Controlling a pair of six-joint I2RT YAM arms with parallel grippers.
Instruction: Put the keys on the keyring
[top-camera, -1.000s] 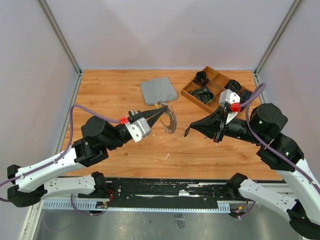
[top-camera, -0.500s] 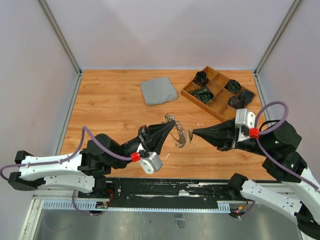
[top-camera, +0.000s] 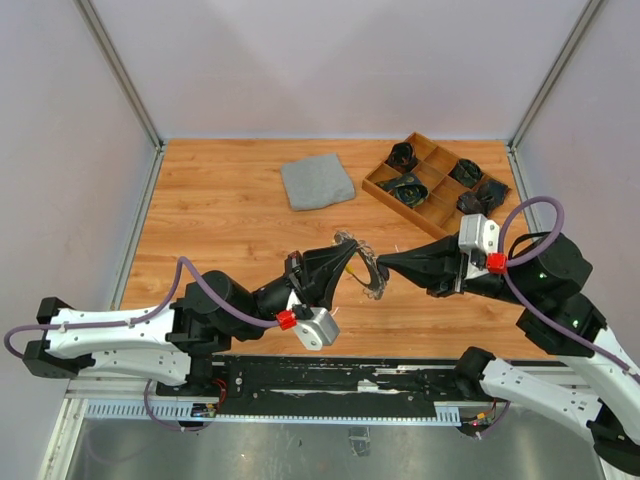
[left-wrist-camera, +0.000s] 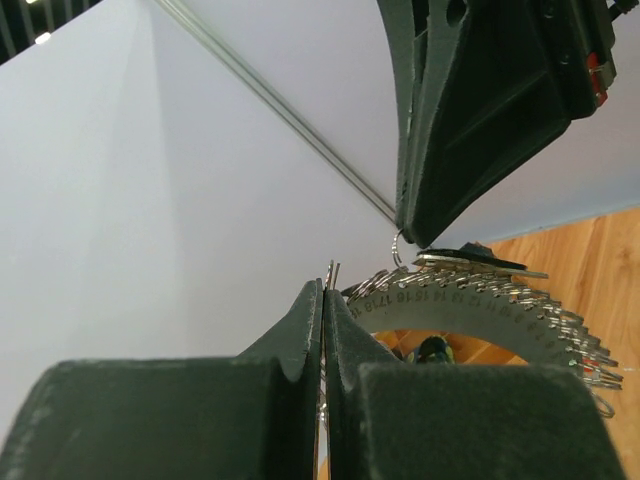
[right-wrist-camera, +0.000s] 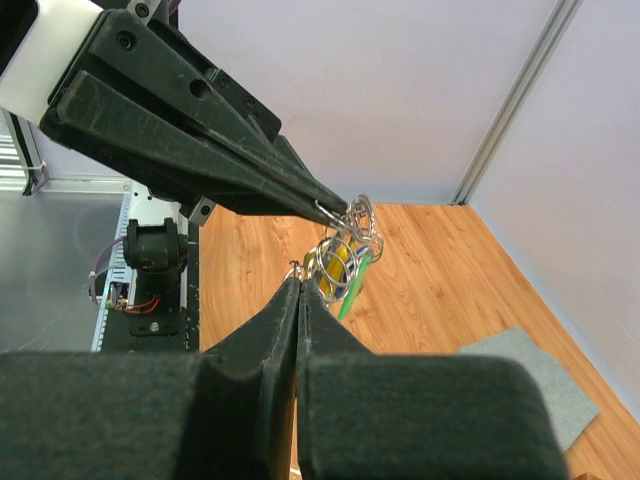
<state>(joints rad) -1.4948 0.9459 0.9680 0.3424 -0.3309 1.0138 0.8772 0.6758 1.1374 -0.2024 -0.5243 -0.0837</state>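
The keyring (top-camera: 366, 264), a silvery loop edged with small rings, hangs above the table with my left gripper (top-camera: 352, 256) shut on its wire. In the left wrist view the shut jaws (left-wrist-camera: 323, 285) pinch a thin wire, and the numbered keyring arc (left-wrist-camera: 480, 305) curves to the right. My right gripper (top-camera: 384, 264) meets it from the right, shut (right-wrist-camera: 298, 282) on a small wire ring (left-wrist-camera: 398, 247) at its tip. Yellow and green keys (right-wrist-camera: 343, 265) hang among the keyring's rings, just past my right fingertips.
A folded grey cloth (top-camera: 317, 183) lies at the back of the wooden table. A wooden compartment tray (top-camera: 402, 208) with dark items stands at the back right. Grey walls and metal posts close in the table on three sides.
The left gripper has carried the keyring toward the near right and turned it. The right gripper has swung round and closed in, so both tips now meet at the keyring.
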